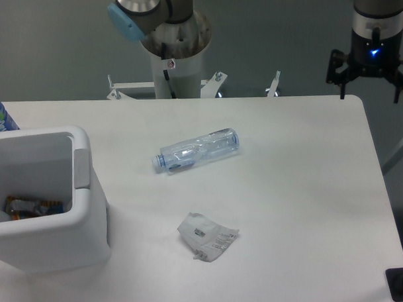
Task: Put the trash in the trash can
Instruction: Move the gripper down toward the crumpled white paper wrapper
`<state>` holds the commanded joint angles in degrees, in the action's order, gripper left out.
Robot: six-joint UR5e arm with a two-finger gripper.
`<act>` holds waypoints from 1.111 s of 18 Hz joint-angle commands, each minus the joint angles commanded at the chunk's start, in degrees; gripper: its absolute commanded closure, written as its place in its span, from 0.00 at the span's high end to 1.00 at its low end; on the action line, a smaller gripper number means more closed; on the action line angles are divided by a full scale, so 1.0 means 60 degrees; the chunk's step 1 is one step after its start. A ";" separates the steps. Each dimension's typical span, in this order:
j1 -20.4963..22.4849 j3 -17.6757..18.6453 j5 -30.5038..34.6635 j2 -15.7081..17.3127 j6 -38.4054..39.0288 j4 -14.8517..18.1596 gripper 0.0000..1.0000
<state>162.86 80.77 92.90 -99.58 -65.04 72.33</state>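
**Two pieces of trash on the table, gripper hanging high at the far right**

Here is the crushed bottle (pixel 198 149), clear plastic, lying on its side near the middle of the white table (pixel 306 194), its blue cap pointing left toward the bin. Nearer the camera, a little to the right of that cap end and well apart from the bottle, sits the crumpled wrapper (pixel 207 236), white-grey with dark print along one edge, flat on the tabletop.

Over at the left edge stands the trash can (pixel 80 206), a big white bin with thick walls and rounded corners, a pale grey tab on the side facing the bottle. Inside it, low down, something dark with orange and red shows; what it is I cannot make out. Both trash items lie outside the can, on open table.

Up in the top right corner is the gripper (pixel 371 81), above and beyond the table's far right corner, a blue light glowing on its body. Dark prongs spread out on either side, the jaws apart, with nothing between them. It is far from both pieces.

At the back centre rises the arm's pale base column (pixel 173 57), with a light blue cap on the joint above it.
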 joint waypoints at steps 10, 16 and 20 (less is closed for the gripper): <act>-0.0541 0.0015 -0.0440 -0.0291 0.2474 -0.0600 1.00; -0.1171 0.0745 -0.0425 -0.0658 0.2810 -0.1608 1.00; -0.2049 0.1186 -0.0440 -0.1111 0.3998 -0.2358 1.00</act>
<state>150.57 87.89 90.26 -106.25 -41.05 58.19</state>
